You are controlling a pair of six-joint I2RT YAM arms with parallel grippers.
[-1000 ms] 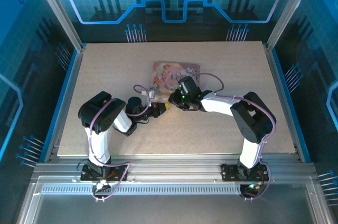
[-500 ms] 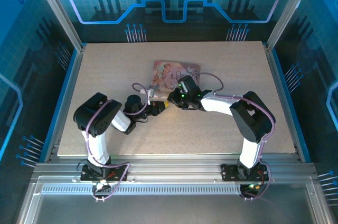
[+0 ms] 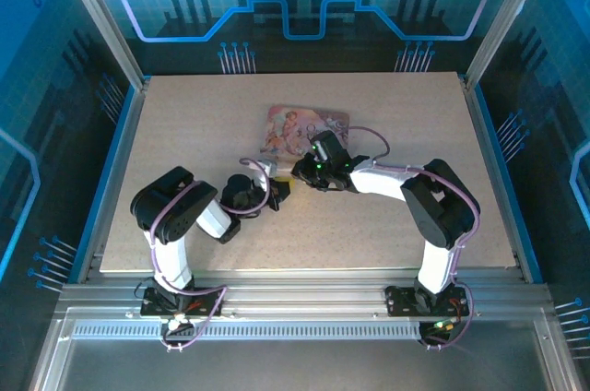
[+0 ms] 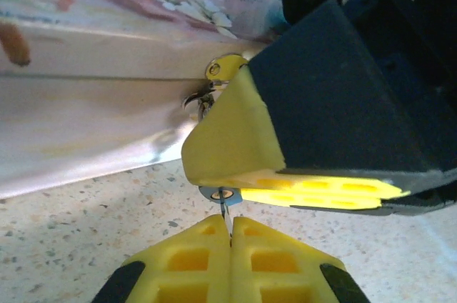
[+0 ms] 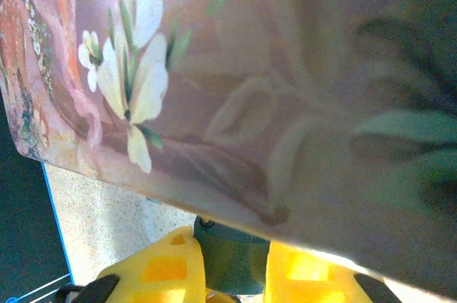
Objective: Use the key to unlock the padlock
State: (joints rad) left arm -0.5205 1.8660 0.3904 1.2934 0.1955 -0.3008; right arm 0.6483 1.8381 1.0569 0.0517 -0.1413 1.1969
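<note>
Left gripper (image 4: 230, 237) pinches the light, slippery key (image 4: 226, 210), its thin blade just ahead. Right gripper (image 5: 232, 244) apparently clamps the rigid padlock (image 5: 228, 264) by its body.

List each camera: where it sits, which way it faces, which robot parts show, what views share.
Top external: above and behind the bases, looking down at the table; both arms, left gripper, right gripper.
Left wrist: on the left arm, facing the pink box side; own jaws shut on the key, right gripper's finger ahead.
Right wrist: close to the box's illustrated face; own jaws hold a dark piece, likely the padlock.
Shared: all see the box.
</note>
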